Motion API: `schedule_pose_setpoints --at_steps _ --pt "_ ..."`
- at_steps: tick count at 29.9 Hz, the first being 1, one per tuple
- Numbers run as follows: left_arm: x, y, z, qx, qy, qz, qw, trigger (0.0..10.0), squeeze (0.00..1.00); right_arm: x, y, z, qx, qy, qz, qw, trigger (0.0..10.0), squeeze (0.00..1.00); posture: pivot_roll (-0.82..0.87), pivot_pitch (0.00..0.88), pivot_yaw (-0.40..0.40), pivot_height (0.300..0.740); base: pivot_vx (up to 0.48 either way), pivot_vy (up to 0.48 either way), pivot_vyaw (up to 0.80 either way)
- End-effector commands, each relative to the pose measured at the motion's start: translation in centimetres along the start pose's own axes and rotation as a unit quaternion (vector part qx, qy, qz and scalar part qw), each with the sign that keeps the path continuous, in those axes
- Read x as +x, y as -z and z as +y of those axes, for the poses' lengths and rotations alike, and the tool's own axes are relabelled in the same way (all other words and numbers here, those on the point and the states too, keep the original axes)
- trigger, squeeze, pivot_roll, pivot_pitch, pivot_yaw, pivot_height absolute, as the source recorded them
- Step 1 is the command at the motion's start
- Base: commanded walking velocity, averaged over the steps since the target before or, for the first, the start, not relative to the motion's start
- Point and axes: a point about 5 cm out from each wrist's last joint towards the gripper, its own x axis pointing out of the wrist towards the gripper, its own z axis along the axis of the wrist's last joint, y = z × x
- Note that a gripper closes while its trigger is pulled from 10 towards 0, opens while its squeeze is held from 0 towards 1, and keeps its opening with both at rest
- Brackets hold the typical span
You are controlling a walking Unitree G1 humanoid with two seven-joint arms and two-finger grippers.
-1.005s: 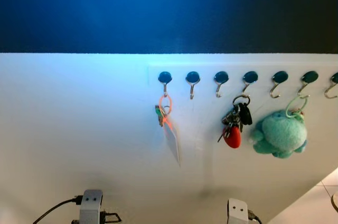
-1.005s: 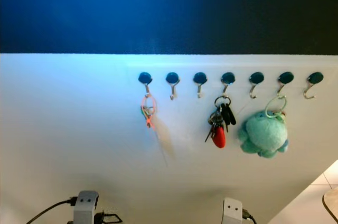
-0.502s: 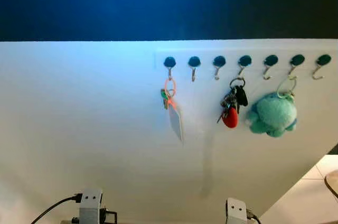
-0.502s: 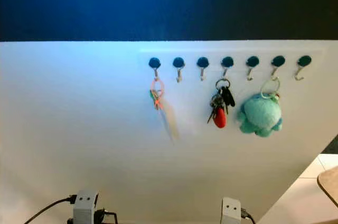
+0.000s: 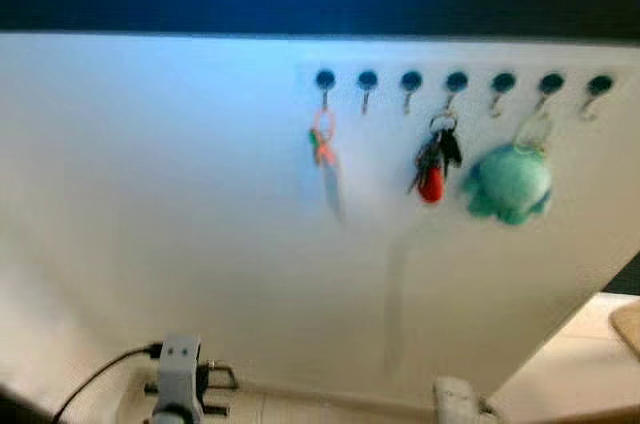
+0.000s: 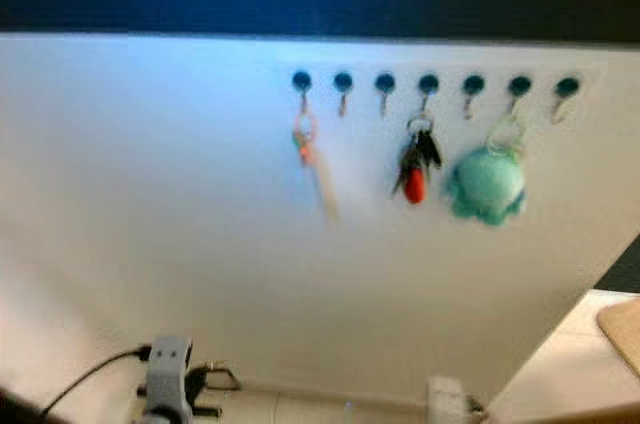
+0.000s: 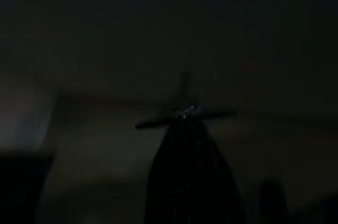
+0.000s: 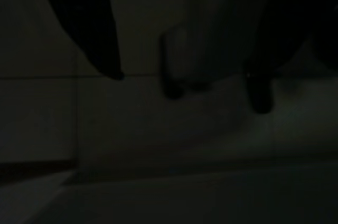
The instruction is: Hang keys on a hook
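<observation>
Your right hand hangs in the dark, its two black fingers spread wide and holding nothing; your left hand holds something at its fingertips. Up the white wall, the orange-ringed key bunch with a pale tag hangs on the leftmost dark-capped metal hook, upper centre. It looks light and floppy; take the ring, not the tag.

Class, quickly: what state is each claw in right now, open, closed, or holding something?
Left claw: fingers together, closed; the dark wrist view shows something held at the tips.
Right claw: fingers spread apart, open, holding nothing.
</observation>
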Motion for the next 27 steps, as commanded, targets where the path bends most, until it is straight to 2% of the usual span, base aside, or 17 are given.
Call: schedule_pose_setpoints --at_steps 1,4,19,24,27 --pt "0.49 -0.83 -0.51 0.004 0.009 -0.011 1.000 10.0 0.00 -0.01 0.42 1.31 0.002 -0.018 0.001 1.000 10.0 0.00 0.04 0.075 0.024 0.740 -0.390 0.000 0.00" --pt "0.53 -0.90 -0.60 0.004 0.010 -0.011 1.000 10.0 0.00 -0.01 0.40 1.42 0.001 -0.019 -0.002 1.000 10.0 0.00 0.04 0.074 0.023 0.740 -0.393 0.000 0.00" --pt "0.89 -0.83 -1.13 0.021 0.011 0.014 1.000 10.0 0.00 0.01 0.18 1.33 0.004 -0.022 -0.006 1.000 10.0 0.00 0.03 0.063 0.021 0.740 0.000 0.000 0.00" --pt "1.05 -0.84 -1.36 0.039 0.012 0.022 0.999 10.0 0.00 0.04 0.04 1.32 0.003 -0.023 -0.006 1.000 10.0 0.00 0.03 0.058 0.022 0.740 0.000 -0.390 0.00" --pt "1.19 -1.20 -1.35 0.032 -0.001 0.011 0.999 10.0 0.00 0.08 -0.12 1.40 0.003 -0.024 -0.008 1.000 10.0 0.00 0.03 0.053 0.024 0.740 0.000 -0.320 0.00"
